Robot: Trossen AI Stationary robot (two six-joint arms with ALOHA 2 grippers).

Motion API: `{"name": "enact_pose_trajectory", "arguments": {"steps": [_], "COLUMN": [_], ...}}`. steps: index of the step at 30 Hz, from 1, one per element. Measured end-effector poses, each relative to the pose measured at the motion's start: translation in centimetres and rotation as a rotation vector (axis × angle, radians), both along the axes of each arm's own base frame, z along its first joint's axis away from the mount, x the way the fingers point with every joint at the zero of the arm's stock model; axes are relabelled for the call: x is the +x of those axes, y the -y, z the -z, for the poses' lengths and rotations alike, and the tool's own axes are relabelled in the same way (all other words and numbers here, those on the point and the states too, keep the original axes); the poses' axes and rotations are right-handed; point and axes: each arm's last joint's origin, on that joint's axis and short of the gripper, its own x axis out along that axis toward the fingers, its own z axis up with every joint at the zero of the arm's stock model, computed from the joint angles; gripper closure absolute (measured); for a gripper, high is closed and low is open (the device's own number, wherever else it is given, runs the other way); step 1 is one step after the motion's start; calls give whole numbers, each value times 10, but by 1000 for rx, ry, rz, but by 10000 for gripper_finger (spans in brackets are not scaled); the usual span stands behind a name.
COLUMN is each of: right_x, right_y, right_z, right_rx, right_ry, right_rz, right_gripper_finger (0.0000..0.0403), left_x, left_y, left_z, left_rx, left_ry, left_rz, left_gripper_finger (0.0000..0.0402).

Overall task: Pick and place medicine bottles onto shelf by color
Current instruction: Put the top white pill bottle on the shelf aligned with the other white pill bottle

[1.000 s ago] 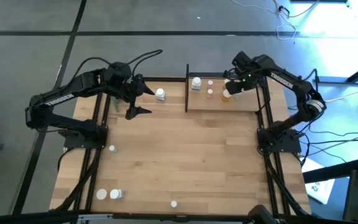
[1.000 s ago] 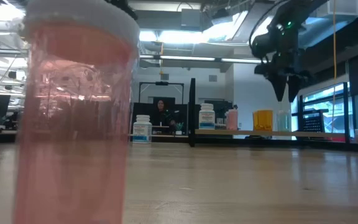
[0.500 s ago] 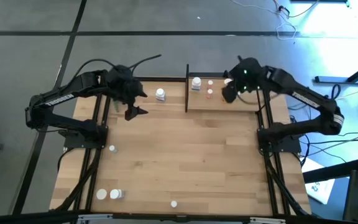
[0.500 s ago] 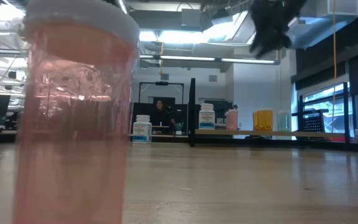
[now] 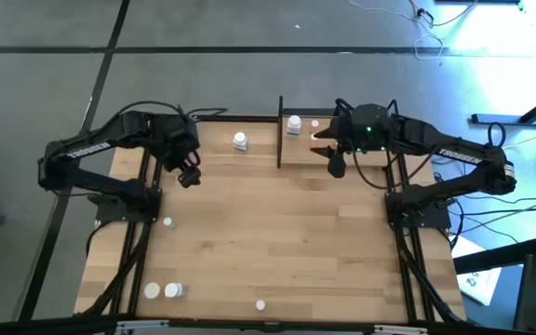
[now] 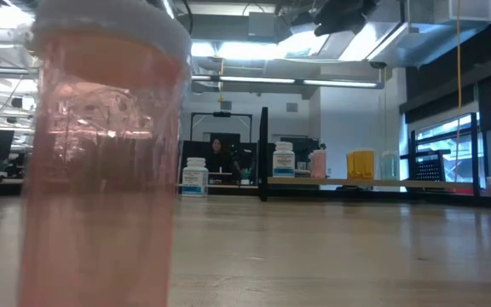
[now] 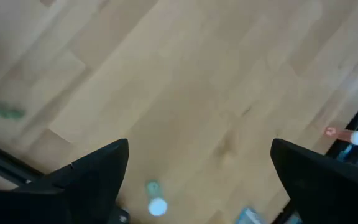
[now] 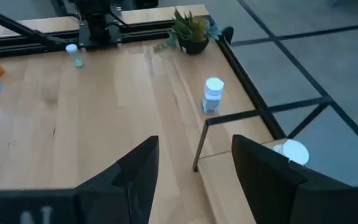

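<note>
The wooden worktop (image 5: 277,242) fills the middle of the high view, with a dark arm at each far corner. At its far edge, right of centre, the shelf (image 5: 361,156) is a pale board with a thin black upright post at its left end. In the low view several medicine bottles stand in a row on it: a white one (image 6: 284,159) at the left end, then a pinkish one (image 6: 318,163), an orange one (image 6: 361,165) and a pale one (image 6: 388,165).

The right hand (image 5: 336,166) hangs over the near edge of the shelf, near its middle; its fingers stand moderately apart with nothing between them. The left hand (image 5: 190,177) is over the far left part of the worktop, fingers spread wide and empty.

A small potted plant (image 8: 191,29) sits at the far left corner. Another white bottle (image 5: 240,141) stands on the worktop just left of the shelf post. A pink bottle (image 6: 101,162) stands right against the low camera at the near edge. More small bottles lie well apart: one (image 5: 167,222) by the left edge, a pair (image 5: 163,291) at the near left corner, one (image 5: 261,304) near the front middle.
</note>
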Motion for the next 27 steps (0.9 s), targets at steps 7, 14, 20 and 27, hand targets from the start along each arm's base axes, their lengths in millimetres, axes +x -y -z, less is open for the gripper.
{"name": "enact_pose_trajectory", "arguments": {"steps": [7, 14, 20, 27], "right_x": [0, 1, 1, 1], "right_y": [-1, -1, -1, -1], "right_z": [0, -1, -1, -1], "right_rx": [-15, -48, -53, -58], "right_ry": [-2, -3, -4, -7], "right_rz": [-13, -33, -35, -39], "right_gripper_finger": [198, 198, 198, 198], "left_x": [4, 6, 15, 32], "left_y": [16, 22, 10, -11], "left_z": [0, 0, -5, -7], "left_rx": [-18, 22, 98, 284], "left_ry": [-7, -9, 99, 221], "left_rz": [33, -9, -25, 236], "left_gripper_finger": [14, 14, 14, 14]}}
